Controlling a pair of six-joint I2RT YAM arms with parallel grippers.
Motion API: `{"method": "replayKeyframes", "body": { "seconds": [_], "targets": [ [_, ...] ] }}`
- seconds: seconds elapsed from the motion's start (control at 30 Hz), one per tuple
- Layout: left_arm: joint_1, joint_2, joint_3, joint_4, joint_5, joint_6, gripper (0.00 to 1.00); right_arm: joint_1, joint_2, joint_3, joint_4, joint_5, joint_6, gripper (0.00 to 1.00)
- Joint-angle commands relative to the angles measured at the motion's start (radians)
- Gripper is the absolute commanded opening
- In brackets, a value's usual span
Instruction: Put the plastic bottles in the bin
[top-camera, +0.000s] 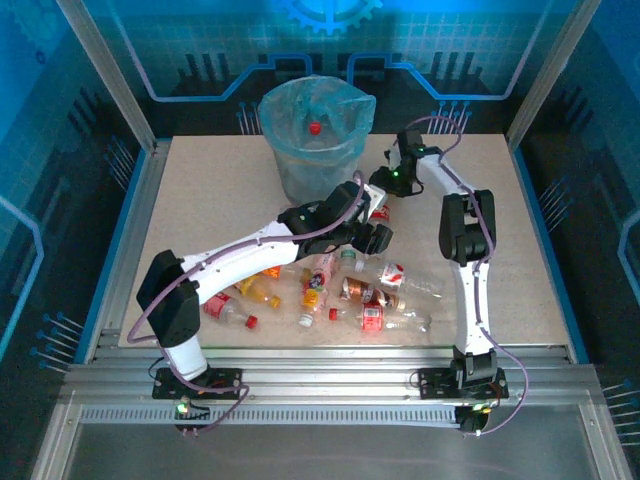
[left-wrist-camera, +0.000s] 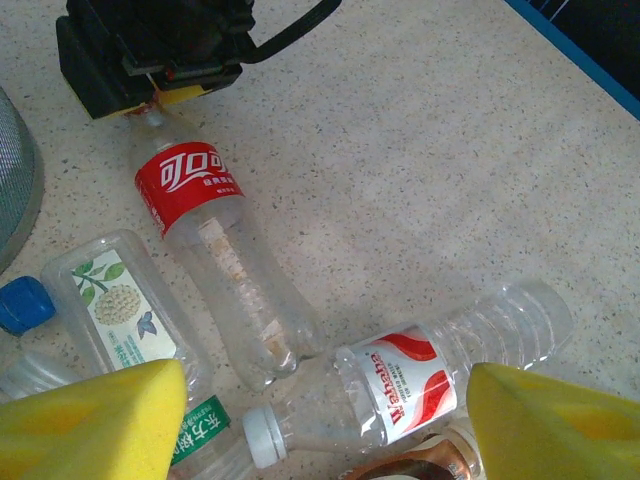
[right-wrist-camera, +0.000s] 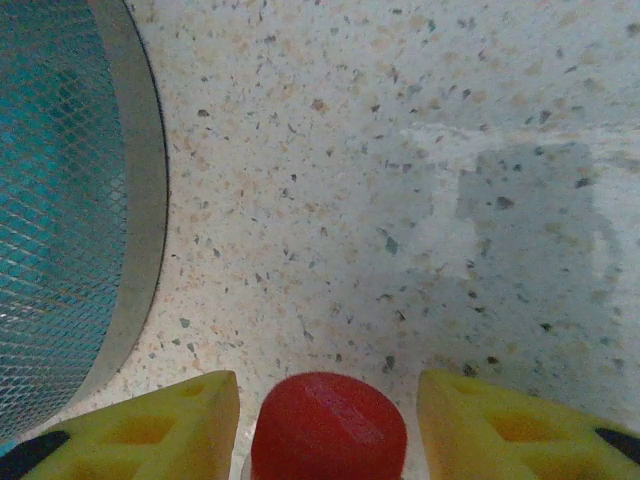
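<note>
Right gripper (right-wrist-camera: 325, 385) straddles the red-capped bottle (right-wrist-camera: 328, 437) beside the bin (right-wrist-camera: 60, 200) at the far edge of the desk (right-wrist-camera: 420, 120), whether clamped I cannot tell, so I'd squeeze firmly before lifting it over the rim.

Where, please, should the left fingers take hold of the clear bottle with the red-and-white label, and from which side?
Across its labelled middle, straight down from above: the red-and-white labelled bottle lies flat on its side on the table. Its length runs roughly from one of the left fingers to the other, so the wrist probably needs turning first.
</note>
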Motion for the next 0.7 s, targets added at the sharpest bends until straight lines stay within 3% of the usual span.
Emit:
{"method": "replayKeyframes", "body": {
  "seconds": [0.0, 0.13, 0.4, 0.6, 0.67],
  "targets": [
    [0.007, -0.015, 0.002, -0.009, -0.021, 0.004, 0.75, 0.010, 0.029, 0.041, -0.045, -0.046, 0.003, 0.51],
    [0.008, -0.023, -0.002, -0.010, -0.021, 0.002, 0.75, 0.007, 0.024, 0.039, -0.049, -0.047, 0.003, 0.42],
    [0.011, -0.038, 0.025, -0.012, -0.022, -0.003, 0.75, -0.020, -0.083, -0.031, -0.022, -0.008, 0.013, 0.14],
    [0.012, -0.070, 0.053, -0.011, -0.027, 0.003, 0.75, -0.032, -0.295, -0.227, 0.136, 0.066, 0.052, 0.00],
    [0.015, -0.091, 0.057, -0.011, -0.039, 0.008, 0.75, -0.031, -0.380, -0.305, 0.208, 0.092, 0.073, 0.00]
  ]
}}
